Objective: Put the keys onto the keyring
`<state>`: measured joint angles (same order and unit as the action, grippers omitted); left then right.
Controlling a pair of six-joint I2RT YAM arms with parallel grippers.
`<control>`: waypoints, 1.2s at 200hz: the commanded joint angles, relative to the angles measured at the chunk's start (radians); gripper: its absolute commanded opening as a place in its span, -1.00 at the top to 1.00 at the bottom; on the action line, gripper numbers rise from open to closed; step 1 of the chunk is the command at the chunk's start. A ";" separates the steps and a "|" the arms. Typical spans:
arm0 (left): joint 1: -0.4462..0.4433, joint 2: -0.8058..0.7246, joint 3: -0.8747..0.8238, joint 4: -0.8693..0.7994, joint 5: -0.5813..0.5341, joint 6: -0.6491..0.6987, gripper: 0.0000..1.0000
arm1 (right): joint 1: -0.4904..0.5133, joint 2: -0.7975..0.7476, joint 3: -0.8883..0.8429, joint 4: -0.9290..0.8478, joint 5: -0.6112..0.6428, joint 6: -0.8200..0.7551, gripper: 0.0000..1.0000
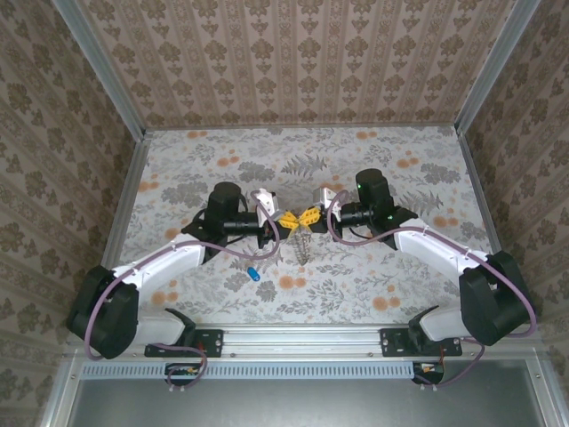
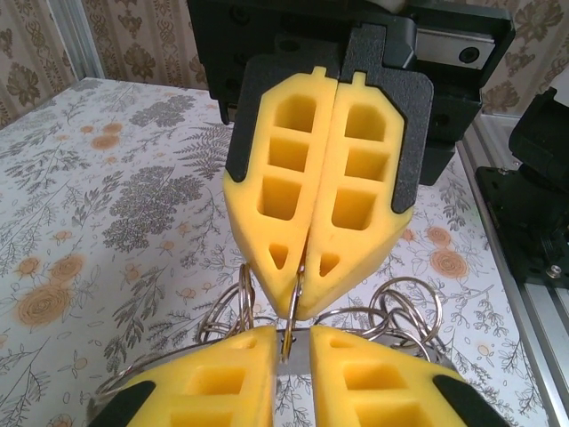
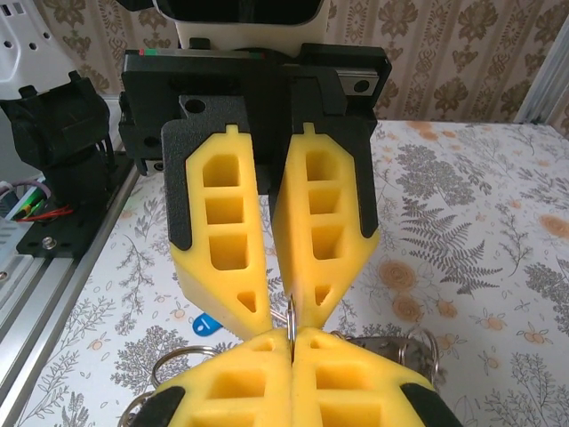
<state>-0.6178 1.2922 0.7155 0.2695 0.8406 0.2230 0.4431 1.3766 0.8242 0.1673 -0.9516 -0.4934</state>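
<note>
Pinching thin silvery keyring (image 3: 291,314): right claw (image 3: 291,338) clenched; left claw (image 2: 292,332) slightly parted.

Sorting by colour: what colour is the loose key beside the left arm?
The loose key is blue; top external view shows it best.

The left gripper (image 1: 286,221) and the right gripper (image 1: 311,216) met tip to tip over the middle of the table (image 1: 400,294). The keyring (image 3: 290,313) sat between them. Some keys (image 1: 302,246) seemed to hang under it. One key (image 1: 253,273) lay on the table by the left arm (image 1: 169,258).
</note>
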 commanded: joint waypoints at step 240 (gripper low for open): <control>0.068 -0.066 -0.084 0.283 -0.120 -0.065 1.00 | -0.003 -0.232 -0.007 -0.211 0.153 -0.052 0.42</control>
<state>-0.5842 1.2476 0.6529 0.3973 0.7300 0.2157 0.4316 1.1900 0.8234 0.0319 -0.8261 -0.5499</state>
